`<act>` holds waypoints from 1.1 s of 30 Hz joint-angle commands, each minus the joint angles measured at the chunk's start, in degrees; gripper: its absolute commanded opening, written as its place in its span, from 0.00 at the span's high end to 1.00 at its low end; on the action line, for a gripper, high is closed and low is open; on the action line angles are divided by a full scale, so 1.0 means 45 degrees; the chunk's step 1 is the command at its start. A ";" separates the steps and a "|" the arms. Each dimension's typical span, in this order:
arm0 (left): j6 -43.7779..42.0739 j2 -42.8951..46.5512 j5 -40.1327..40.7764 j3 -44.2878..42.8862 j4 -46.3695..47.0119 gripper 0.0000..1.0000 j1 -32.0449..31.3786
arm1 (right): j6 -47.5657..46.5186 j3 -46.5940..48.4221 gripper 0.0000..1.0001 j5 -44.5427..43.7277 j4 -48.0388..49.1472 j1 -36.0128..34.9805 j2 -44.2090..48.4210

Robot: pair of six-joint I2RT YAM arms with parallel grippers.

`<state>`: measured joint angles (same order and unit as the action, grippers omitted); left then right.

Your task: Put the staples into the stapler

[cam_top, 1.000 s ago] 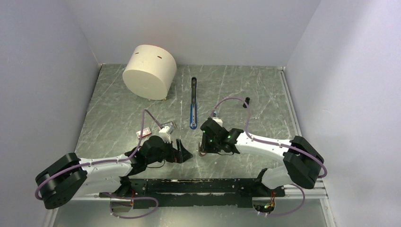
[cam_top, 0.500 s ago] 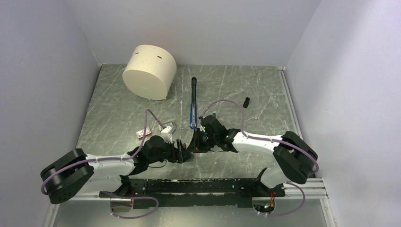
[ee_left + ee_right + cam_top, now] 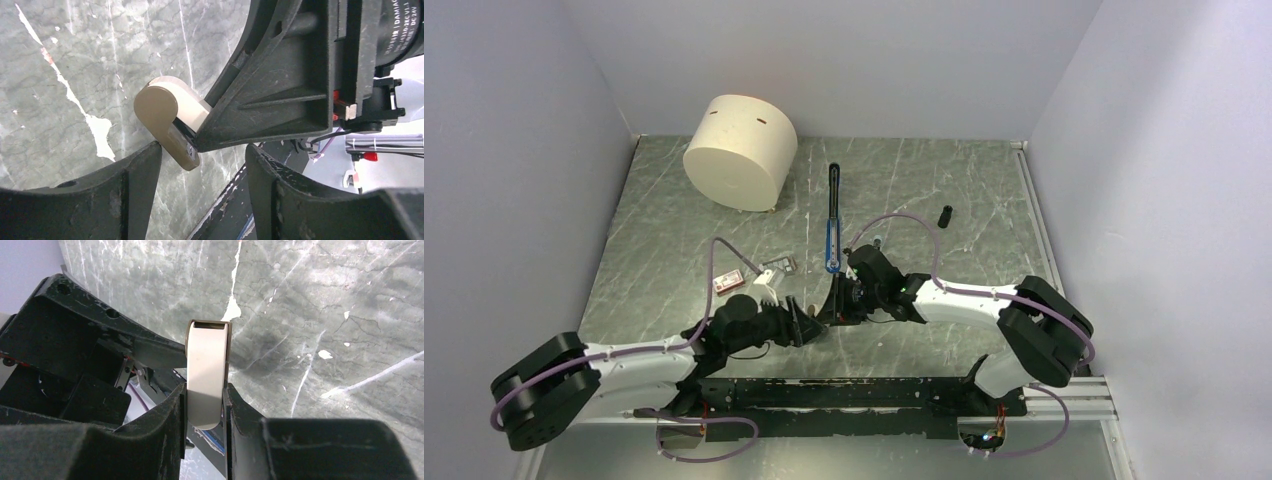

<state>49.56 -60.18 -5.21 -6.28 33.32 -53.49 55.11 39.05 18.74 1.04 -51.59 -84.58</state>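
Note:
The blue stapler (image 3: 831, 243) lies open on the table, its black arm stretching away toward the back. The silver staples (image 3: 780, 266) and their red-and-white box (image 3: 726, 282) sit left of it, untouched. My right gripper (image 3: 838, 304) (image 3: 206, 405) is shut on a beige oval piece (image 3: 207, 365) (image 3: 165, 117), holding it up off the table. My left gripper (image 3: 812, 320) (image 3: 202, 167) stands open, nose to nose with the right one. The lower end of the beige piece dips between its fingers (image 3: 137, 190), close to the left one.
A large cream cylinder (image 3: 740, 150) stands at the back left. A small black cylinder (image 3: 945, 215) lies right of the stapler. Both arms crowd the near middle, just in front of the black base rail (image 3: 854, 392).
The right gripper carried the beige piece left to meet the left gripper. The left arm shifted and its jaws narrowed around the piece's end. The staples stayed in place beside the left wrist.

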 commanded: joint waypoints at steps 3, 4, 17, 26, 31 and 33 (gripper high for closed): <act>-0.0194 0.1151 0.0917 0.0323 -0.0566 0.44 -0.0023 | 0.0201 -0.0002 0.87 0.0083 0.0173 0.0039 0.0083; -0.0257 0.1189 0.0935 0.0312 -0.0639 0.48 -0.0023 | 0.0250 -0.0005 0.87 0.0082 0.0201 0.0039 0.0084; -0.0293 -0.0449 0.0826 0.0120 0.0190 0.73 -0.0005 | 0.0194 0.0110 0.88 0.0302 0.0278 0.0065 0.0117; -0.1781 -0.0592 0.0367 -0.0086 -0.0316 0.95 -0.0023 | -0.1115 0.0217 0.88 0.1086 -0.1615 0.0993 0.0717; -0.2788 -0.0578 -0.0372 -0.0469 -0.0366 0.95 -0.0020 | -0.2439 0.0647 0.87 0.1378 -0.2968 0.1813 0.1071; -0.3105 -0.0686 -0.0599 -0.0581 -0.0429 0.95 -0.0012 | -0.2739 0.0664 0.84 0.1449 -0.3366 0.2253 0.1252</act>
<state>41.43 -63.18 -4.05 -7.40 31.77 -53.41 48.12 40.45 25.52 -8.08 -45.21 -81.25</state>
